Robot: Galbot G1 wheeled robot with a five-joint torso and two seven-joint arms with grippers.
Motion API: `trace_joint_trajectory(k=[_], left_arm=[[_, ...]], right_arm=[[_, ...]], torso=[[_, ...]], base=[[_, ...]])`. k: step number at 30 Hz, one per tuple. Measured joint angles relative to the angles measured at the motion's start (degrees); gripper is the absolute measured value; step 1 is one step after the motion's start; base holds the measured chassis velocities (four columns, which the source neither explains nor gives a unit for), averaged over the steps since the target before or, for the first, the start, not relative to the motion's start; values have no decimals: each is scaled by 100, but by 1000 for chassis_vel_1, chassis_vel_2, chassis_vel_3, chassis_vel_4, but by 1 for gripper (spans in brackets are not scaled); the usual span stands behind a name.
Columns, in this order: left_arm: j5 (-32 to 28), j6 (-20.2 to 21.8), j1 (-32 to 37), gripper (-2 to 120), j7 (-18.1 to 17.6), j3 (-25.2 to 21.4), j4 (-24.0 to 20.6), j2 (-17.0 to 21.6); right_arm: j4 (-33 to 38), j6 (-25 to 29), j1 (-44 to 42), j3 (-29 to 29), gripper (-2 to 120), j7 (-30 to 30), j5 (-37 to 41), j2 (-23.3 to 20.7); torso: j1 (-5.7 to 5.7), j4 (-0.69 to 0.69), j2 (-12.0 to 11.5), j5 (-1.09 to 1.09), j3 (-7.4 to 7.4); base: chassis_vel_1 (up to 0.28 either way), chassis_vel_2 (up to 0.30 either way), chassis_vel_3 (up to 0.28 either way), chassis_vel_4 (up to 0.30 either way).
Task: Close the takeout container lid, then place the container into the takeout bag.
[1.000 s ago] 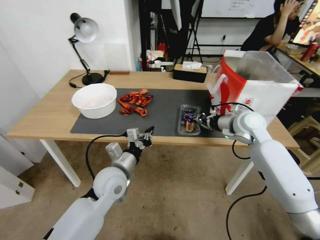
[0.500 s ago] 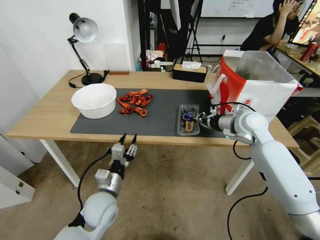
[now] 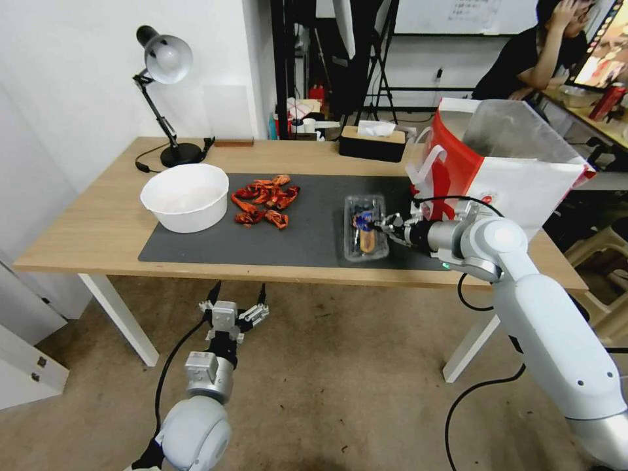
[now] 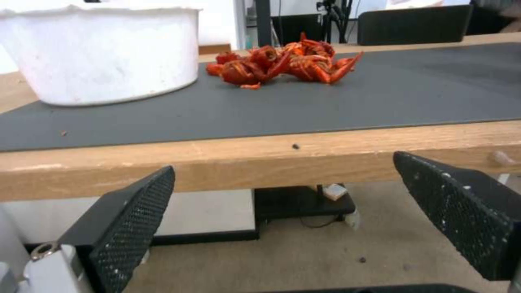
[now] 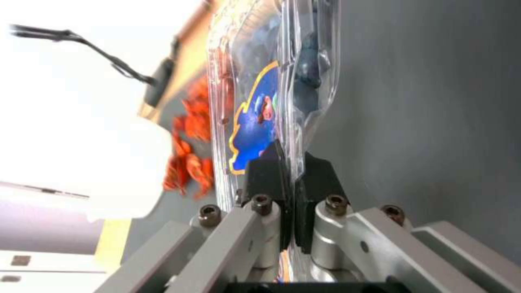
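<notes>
1. Takeout container [image 3: 365, 227]: clear clamshell, blueberries inside, lid [image 5: 247, 101] shut, pinched at its rim in my right gripper [image 3: 387, 226].
2. Takeout bag [image 3: 504, 163]: white, red side, upright, open, at container's 2 o'clock.

No readable text anywhere. Takeout container [image 3: 365, 227] lid [image 5: 247, 101] carries a blue sticker with orange outline and small coloured shapes, no legible letters. Takeout bag [image 3: 517, 180] shows a small round red logo, wording too small to read. Whiteboard [image 3: 458, 14] behind has faint marks, illegible.
</notes>
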Motion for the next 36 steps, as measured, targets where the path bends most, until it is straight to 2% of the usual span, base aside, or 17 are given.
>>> trace_joint_trajectory(k=[2,3,4,5,8,9,10,12,13,15,17,19,22,25,28,32,36], left_arm=[[-64,0,39,100,2,-22,1,-18],[-77,1,48,100,5,-25,1,-22],[-99,2,66,100,11,-32,1,-32],[-99,2,66,100,11,-32,1,-32],[-118,5,88,100,17,-50,1,-56],[-118,5,88,100,17,-50,1,-56],[-122,6,99,100,18,-53,1,-65],[-123,7,118,100,24,-54,1,-76],[-123,7,118,100,24,-54,1,-76],[-123,8,128,100,26,-54,1,-87],[-123,8,131,100,26,-54,1,-91],[-123,8,143,100,27,-53,2,-103],[-122,6,154,100,28,-51,12,-109],[-122,3,160,100,29,-50,15,-111],[-127,0,164,100,30,-41,15,-121],[-132,0,172,100,30,-35,15,-130],[-136,1,198,100,30,-26,15,-132]], right_arm=[[165,407,-17,-144,0,-1328,-1404,-133],[196,483,-22,-170,0,-1569,-1674,-162],[284,714,-31,-214,0,-2140,-2350,-240],[284,714,-31,-214,0,-2140,-2350,-240],[493,1393,-35,-255,0,-3002,-3434,-433],[493,1393,-35,-255,0,-3002,-3434,-433],[554,1873,-28,-272,0,-3174,-3851,-498],[649,2505,45,-266,0,-3087,-4422,-568],[649,2505,45,-266,0,-3087,-4422,-568],[748,2895,166,-195,0,-2712,-4860,-642],[769,2995,216,-153,0,-2548,-5035,-678],[774,3207,414,-12,0,-1875,-5596,-811],[709,3301,578,72,0,-1354,-5877,-914],[662,3313,681,117,0,-1053,-5964,-984],[430,2973,902,234,0,-412,-6071,-1209],[364,2575,862,359,0,-122,-5818,-1309],[407,2426,754,423,0,-12,-5632,-1311]], torso=[[1,0,0,0,0],[0,0,0,0,0],[0,1,0,1,0],[0,1,0,1,0],[0,0,0,0,0],[0,0,0,0,0],[0,0,0,1,0],[0,1,0,1,0],[0,1,0,1,0],[0,1,0,1,0],[0,1,0,1,0],[0,0,0,1,0],[0,0,0,0,0],[0,1,0,2,0],[0,0,0,1,0],[1,-1,0,1,0],[0,0,0,1,0]], base=[[0,0,0,0],[0,0,0,0],[0,0,0,0],[0,0,0,0],[0,0,0,0],[0,0,0,0],[0,0,0,0],[0,0,0,0],[0,0,0,0],[0,0,0,0],[0,0,0,0],[0,0,0,0],[0,0,0,0],[0,0,0,0],[0,0,0,0],[0,0,0,0],[0,0,0,0]])
